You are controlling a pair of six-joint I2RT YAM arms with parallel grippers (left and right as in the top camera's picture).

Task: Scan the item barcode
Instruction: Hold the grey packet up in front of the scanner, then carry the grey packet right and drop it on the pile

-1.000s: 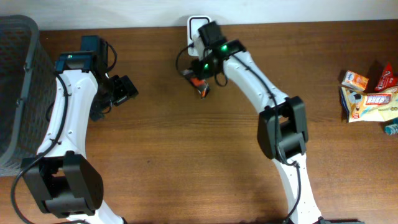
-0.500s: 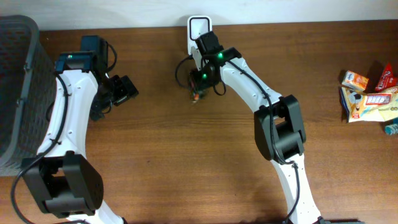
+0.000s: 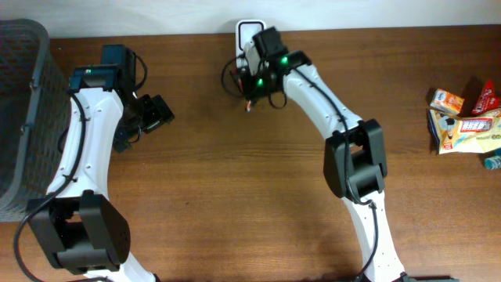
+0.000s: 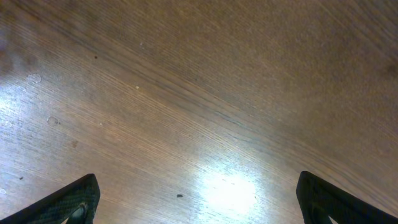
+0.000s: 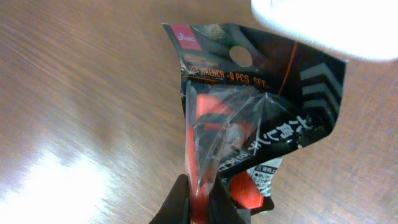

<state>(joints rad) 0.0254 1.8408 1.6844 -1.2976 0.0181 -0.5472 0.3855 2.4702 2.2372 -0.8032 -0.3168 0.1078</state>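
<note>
The right gripper (image 5: 199, 200) is pinched tight on the lower edge of the black-and-red wrench packet (image 5: 249, 118). The packet's top is close to the white scanner (image 5: 323, 25) at the far edge of the table (image 3: 235, 204). The left gripper (image 4: 196, 186) hangs over bare wood with its 2 fingers (image 4: 68, 202) spread wide, near the grey basket (image 3: 19, 117).

Brown wooden table (image 3: 235, 180), grain visible. Carries a dark mesh basket (image 3: 19, 117) at the far left, a white scanner (image 3: 249, 31) at the far edge near centre, and a cluster of snack packets (image 3: 466, 121) at the right edge, touching or overlapping.
</note>
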